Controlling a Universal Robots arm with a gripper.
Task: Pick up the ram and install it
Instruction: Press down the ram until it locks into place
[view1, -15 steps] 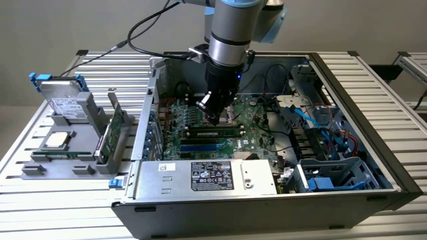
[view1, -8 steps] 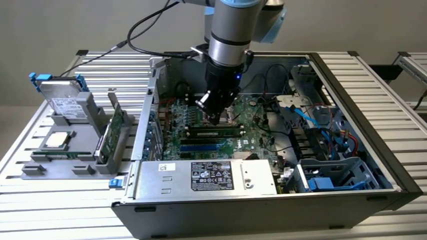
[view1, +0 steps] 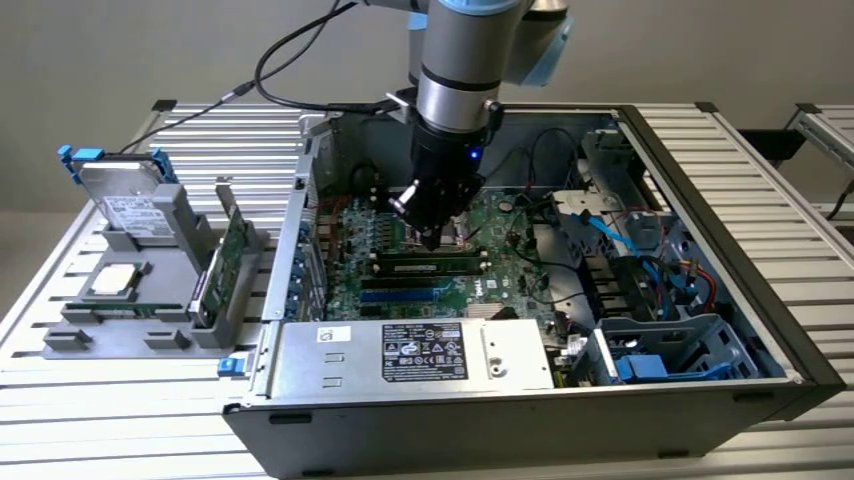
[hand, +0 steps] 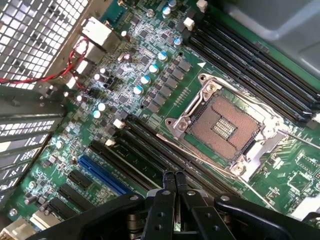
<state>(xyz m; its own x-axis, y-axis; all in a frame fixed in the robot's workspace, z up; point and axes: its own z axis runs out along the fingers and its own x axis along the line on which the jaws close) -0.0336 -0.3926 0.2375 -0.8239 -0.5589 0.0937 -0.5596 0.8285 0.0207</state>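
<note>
An open computer case fills the middle of the exterior view, resting on a slatted tabletop. Nearest, at the frame's bottom, a silver power supply with a black label lies across the case. Just above it, at centre, the ram lies seated in a slot on the green motherboard. The hand hangs right above the ram, its fingers pinched together and holding nothing. In the wrist view the empty processor socket shows beyond the fingertips. At the frame's left, a grey stand carries a silver drive with blue clips and a green card.
</note>
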